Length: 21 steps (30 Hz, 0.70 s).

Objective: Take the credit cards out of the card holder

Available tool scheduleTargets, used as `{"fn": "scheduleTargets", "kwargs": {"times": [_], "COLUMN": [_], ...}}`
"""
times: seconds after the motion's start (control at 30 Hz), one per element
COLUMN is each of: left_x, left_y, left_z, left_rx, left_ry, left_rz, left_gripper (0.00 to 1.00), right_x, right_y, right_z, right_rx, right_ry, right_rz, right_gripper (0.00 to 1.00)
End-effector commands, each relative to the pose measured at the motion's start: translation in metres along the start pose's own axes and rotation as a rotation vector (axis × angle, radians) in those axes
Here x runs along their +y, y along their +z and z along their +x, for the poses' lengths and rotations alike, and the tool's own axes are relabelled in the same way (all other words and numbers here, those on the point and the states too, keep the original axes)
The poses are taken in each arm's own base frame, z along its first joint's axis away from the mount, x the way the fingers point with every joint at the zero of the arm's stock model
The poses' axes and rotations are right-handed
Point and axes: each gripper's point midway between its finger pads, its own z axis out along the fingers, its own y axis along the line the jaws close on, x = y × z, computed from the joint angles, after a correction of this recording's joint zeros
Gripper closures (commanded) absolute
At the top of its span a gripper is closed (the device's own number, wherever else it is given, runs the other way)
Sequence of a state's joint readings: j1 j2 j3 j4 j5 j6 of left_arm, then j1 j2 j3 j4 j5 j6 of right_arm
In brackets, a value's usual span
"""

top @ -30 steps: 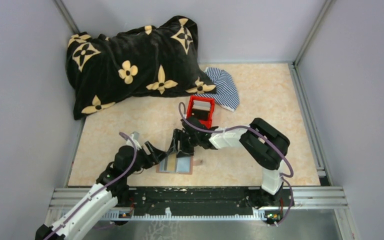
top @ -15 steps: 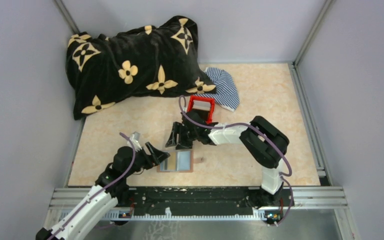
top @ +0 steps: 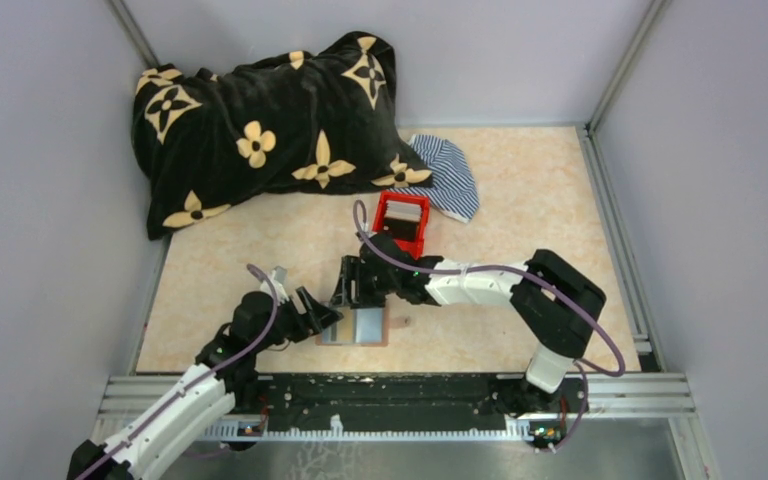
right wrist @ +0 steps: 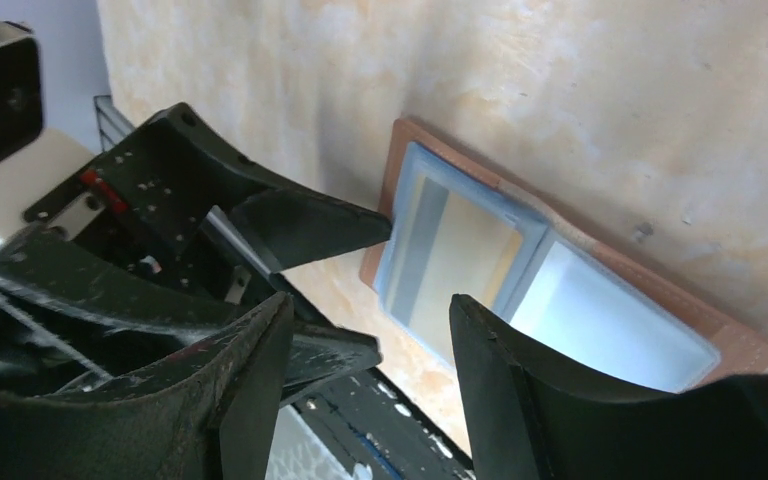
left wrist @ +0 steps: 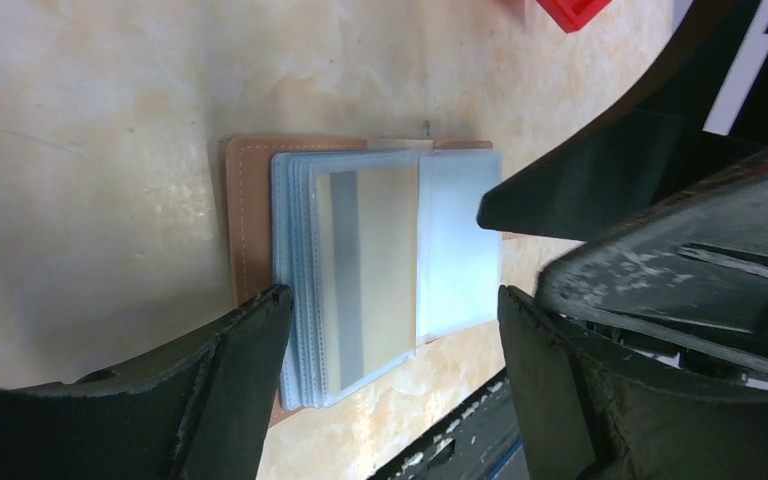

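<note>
Leather, reddish-brown, is laid open and flat on the table [top: 520, 200]: the card holder [top: 352, 327], with clear sleeves stacked on it and a card [left wrist: 365, 270], pale beige with a grey band, seen inside the left-hand sleeve. No card is out yet. The left gripper [left wrist: 392, 305] is poised at the holder's left edge and the right gripper [right wrist: 370, 310] just behind it, both with fingers wide apart and nothing held. The holder is best pinned by one gripper while the card's edge is pinched by the other and drawn straight along the sleeve; otherwise the sleeve itself is likely to be caught. Crowding between the grippers is to be watched. A red box [top: 401, 222] stands behind the holder, with a striped cloth [top: 450, 175] and a black flowered blanket [top: 260, 120] farther behind, none in the way.
</note>
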<state>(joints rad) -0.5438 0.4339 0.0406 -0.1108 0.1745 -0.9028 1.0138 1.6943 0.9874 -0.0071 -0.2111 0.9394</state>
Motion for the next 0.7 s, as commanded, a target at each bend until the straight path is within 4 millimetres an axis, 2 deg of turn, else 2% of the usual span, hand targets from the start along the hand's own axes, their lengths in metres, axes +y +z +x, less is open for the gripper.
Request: {"fn": "scheduleTargets", "kwargs": {"times": [0.0, 0.03, 0.07, 0.27, 0.43, 0.57, 0.67], "left_x": [0.025, 0.026, 0.026, 0.024, 0.025, 0.021, 0.016], "left_y": [0.003, 0.004, 0.004, 0.001, 0.001, 0.002, 0.002], "left_z": [0.02, 0.021, 0.022, 0.021, 0.018, 0.014, 0.002], "left_rx": [0.064, 0.07, 0.076, 0.061, 0.046, 0.032, -0.002], "left_ry": [-0.026, -0.027, -0.028, -0.036, -0.034, -0.026, 0.007], "left_rz": [-0.075, -0.077, -0.077, -0.065, -0.074, -0.063, -0.072], "left_gripper": [0.17, 0.17, 0.17, 0.18, 0.18, 0.18, 0.18], "right_x": [-0.01, -0.014, -0.008, -0.012, 0.003, -0.011, -0.004], "right_y": [-0.006, -0.005, -0.012, -0.01, -0.029, -0.026, -0.023], "right_z": [0.036, 0.039, 0.035, 0.042, 0.042, 0.064, 0.085], "right_rx": [0.078, 0.08, 0.064, 0.077, 0.081, 0.19, 0.278], "right_ry": [0.014, 0.021, 0.017, 0.049, 0.06, 0.074, 0.06], "right_rz": [0.015, 0.024, 0.005, -0.004, -0.032, 0.019, -0.015], "right_gripper": [0.4, 0.41, 0.41, 0.41, 0.41, 0.38, 0.33]}}
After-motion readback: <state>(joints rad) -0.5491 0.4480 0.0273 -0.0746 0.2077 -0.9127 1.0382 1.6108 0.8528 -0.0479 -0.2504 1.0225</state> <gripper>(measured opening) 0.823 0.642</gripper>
